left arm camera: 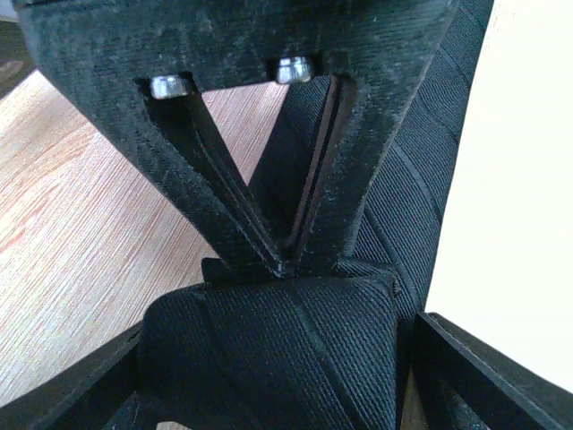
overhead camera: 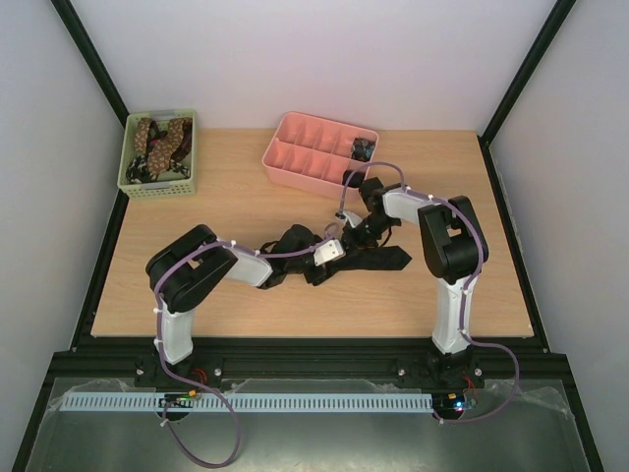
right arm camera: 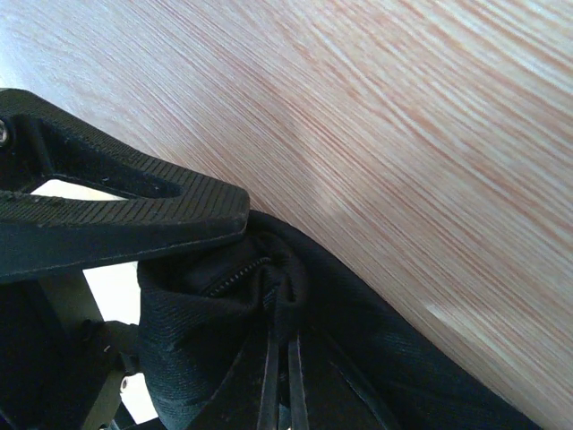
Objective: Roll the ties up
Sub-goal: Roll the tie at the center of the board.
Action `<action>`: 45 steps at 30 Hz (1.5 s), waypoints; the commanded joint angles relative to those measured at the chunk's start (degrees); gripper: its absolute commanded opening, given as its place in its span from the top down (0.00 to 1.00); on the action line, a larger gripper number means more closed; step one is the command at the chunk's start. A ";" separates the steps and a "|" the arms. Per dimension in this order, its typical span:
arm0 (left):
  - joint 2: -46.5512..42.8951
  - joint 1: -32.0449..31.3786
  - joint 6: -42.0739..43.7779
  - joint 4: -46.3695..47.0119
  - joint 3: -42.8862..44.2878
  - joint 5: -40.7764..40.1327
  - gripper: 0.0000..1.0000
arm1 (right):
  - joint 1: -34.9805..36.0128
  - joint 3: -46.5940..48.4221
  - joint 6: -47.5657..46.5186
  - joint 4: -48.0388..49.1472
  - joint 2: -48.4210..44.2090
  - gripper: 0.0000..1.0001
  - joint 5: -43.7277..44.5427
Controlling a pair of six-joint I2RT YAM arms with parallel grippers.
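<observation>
A black tie (overhead camera: 381,260) lies at mid-table with both grippers on its partly rolled end. My right gripper (overhead camera: 362,236) is shut on a fold of the tie; in the right wrist view its thin fingertips (right arm camera: 283,345) pinch the bunched black cloth (right arm camera: 206,313). My left gripper (overhead camera: 346,252) is open, and in the left wrist view (left arm camera: 282,336) its fingers (left arm camera: 81,385) straddle the folded tie (left arm camera: 269,358). The right gripper's shut tips (left arm camera: 282,264) meet just above that fold. Brown spotted ties (overhead camera: 157,143) fill a green basket. A small dark coil (overhead camera: 364,148) sits in the pink tray.
The green basket (overhead camera: 158,185) stands at the back left. The pink compartment tray (overhead camera: 295,165) stands at the back centre, just behind the right arm's wrist. Black frame posts run along both table sides. Purple cables loop over both arms.
</observation>
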 commanded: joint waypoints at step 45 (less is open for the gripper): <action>4.57 4.01 -3.39 -1.35 5.80 17.64 0.24 | -1.49 -4.74 2.49 1.98 5.05 0.99 4.52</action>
